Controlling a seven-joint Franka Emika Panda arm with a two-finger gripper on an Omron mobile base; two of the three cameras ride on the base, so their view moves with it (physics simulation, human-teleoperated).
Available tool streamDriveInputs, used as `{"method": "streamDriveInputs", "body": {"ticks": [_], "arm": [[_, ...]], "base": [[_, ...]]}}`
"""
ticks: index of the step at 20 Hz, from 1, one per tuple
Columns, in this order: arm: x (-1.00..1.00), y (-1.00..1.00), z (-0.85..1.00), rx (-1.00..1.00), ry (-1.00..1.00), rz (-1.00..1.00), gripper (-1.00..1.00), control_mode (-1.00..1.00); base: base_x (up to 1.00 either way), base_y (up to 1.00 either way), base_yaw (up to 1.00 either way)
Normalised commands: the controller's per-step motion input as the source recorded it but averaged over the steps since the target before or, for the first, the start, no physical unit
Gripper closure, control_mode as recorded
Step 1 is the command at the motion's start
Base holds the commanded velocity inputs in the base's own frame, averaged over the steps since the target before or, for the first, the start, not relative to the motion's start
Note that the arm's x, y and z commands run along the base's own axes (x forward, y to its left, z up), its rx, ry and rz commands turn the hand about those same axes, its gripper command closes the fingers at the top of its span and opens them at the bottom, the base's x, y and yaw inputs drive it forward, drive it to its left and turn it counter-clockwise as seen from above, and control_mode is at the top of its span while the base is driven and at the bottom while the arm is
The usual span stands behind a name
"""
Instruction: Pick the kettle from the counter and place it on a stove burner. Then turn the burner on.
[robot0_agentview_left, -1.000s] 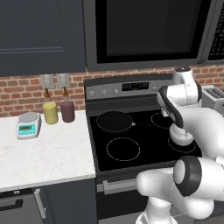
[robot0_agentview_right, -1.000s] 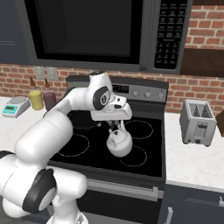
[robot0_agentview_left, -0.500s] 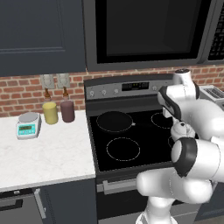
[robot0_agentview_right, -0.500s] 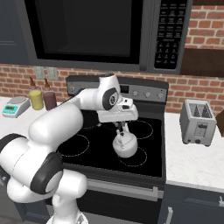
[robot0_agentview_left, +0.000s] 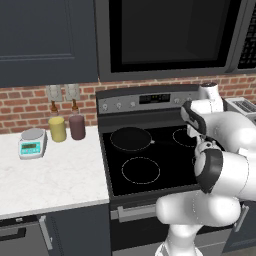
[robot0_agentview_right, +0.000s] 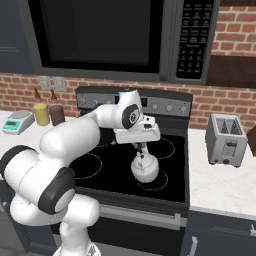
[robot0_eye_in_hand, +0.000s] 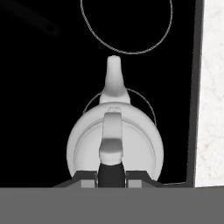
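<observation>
The squat, smooth silver kettle (robot0_agentview_right: 144, 169) hangs just above the thin white burner (robot0_agentview_right: 155, 182) ring in glossy black glass, spout pointing toward the back ring. The gripper (robot0_agentview_right: 140, 146) sits over its arched handle and clamps it. A boxy toaster (robot0_agentview_right: 226, 139) stands on the speckled counter (robot0_agentview_right: 215, 182) nearby.

No legible text, brand or number in any view. Microwave keypad (robot0_agentview_right: 194, 40), far right above the stove — rows of small pale marks, too blurred to read. Stove control panel (robot0_agentview_left: 152, 99) has a small display, characters unresolved. Kitchen scale (robot0_agentview_left: 31, 142) on the left worktop — greenish screen, no digits discernible. Kettle (robot0_eye_in_hand: 114, 148) unmarked.
</observation>
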Motion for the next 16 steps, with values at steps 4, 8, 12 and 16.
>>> {"method": "streamDriveInputs", "body": {"ticks": [4,8,12,16], "arm": [[-0.06,-0.09,-0.19,0.03,0.07,0.0,1.0,-1.0],[0.0,-0.08,-0.1,0.01,0.07,0.0,1.0,-1.0],[0.0,-0.08,-0.25,0.0,0.01,0.0,1.0,-1.0],[0.04,-0.07,-0.22,0.0,0.0,0.0,1.0,-1.0]], "base": [[0.0,0.0,0.0],[0.0,0.0,0.0],[0.0,0.0,0.0],[0.0,0.0,0.0]]}}
